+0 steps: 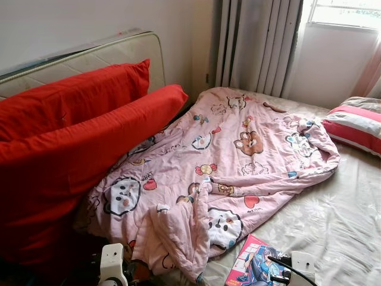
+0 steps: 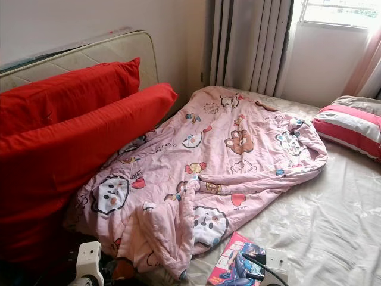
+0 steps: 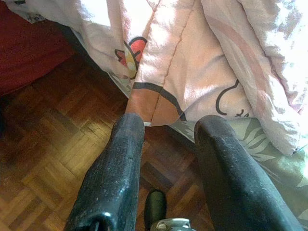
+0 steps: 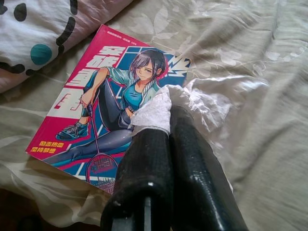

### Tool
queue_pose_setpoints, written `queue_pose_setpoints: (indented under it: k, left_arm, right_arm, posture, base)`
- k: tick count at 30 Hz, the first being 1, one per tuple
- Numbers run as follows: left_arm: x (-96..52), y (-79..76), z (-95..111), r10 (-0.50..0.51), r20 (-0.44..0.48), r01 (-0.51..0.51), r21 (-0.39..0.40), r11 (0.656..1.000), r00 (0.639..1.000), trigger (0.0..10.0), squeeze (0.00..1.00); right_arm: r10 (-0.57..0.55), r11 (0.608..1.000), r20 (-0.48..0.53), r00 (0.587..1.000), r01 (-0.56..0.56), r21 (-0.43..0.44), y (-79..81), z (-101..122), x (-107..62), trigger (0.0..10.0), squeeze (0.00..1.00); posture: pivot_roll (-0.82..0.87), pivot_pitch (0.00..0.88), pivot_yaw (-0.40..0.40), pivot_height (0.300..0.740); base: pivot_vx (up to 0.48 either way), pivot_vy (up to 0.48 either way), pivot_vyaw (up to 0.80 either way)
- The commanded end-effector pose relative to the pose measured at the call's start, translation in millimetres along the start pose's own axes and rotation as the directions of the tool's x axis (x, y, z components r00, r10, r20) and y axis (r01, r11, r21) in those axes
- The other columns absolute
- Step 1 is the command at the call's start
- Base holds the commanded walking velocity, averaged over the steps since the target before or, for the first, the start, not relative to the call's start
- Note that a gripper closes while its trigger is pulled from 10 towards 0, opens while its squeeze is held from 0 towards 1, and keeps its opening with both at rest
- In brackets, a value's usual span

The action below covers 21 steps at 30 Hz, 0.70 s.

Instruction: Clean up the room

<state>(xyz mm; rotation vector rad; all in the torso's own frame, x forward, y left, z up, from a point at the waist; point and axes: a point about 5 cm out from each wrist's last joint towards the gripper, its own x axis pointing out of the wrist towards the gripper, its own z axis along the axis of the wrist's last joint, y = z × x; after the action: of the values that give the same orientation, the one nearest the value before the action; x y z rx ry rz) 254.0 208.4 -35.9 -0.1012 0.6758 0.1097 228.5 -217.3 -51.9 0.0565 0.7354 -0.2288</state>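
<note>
A crumpled pink cartoon quilt (image 1: 220, 161) covers the left half of the bed, and its edge (image 3: 159, 72) hangs over the bedside. My left gripper (image 3: 168, 122) is open just below that hanging edge, above the wooden floor (image 3: 48, 144). A comic book (image 4: 96, 115) with a pink cover lies on the beige sheet (image 1: 333, 220) at the bed's near edge. My right gripper (image 4: 166, 120) hovers over the book's corner, shut on a crumpled white wrapper (image 4: 153, 114).
Two big red pillows (image 1: 77, 131) lean against an upright mattress (image 1: 119, 50) on the left. A red-and-white striped pillow (image 1: 357, 125) lies at the far right. Grey curtains (image 1: 256, 42) and a window stand behind the bed.
</note>
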Motion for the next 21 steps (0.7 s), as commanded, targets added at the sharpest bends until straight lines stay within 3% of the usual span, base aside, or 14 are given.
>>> queue_pose_setpoints:
  k: [1, 21]
  left_arm:
    - [-0.9, 3.4, -3.8, 0.012, -0.022, -0.012, 0.002, 1.000, 1.000, 10.0, 0.00]
    - [-1.0, 3.9, -3.4, 0.008, -0.020, -0.007, 0.004, 1.000, 1.000, 10.0, 0.00]
  right_arm:
    - [-0.012, 1.000, -0.025, 1.000, 0.012, 0.001, -2.5, -5.7, -1.1, 10.0, 0.00]
    - [-0.007, 1.000, -0.028, 1.000, 0.007, -0.009, -0.4, -4.5, -0.6, 10.0, 0.00]
  posture:
    - [-0.05, 0.020, 0.010, 0.725]
    - [-0.05, 0.020, 0.011, 0.725]
  base:
    - [-0.247, 0.000, 0.00]
    - [-0.267, 0.000, 0.00]
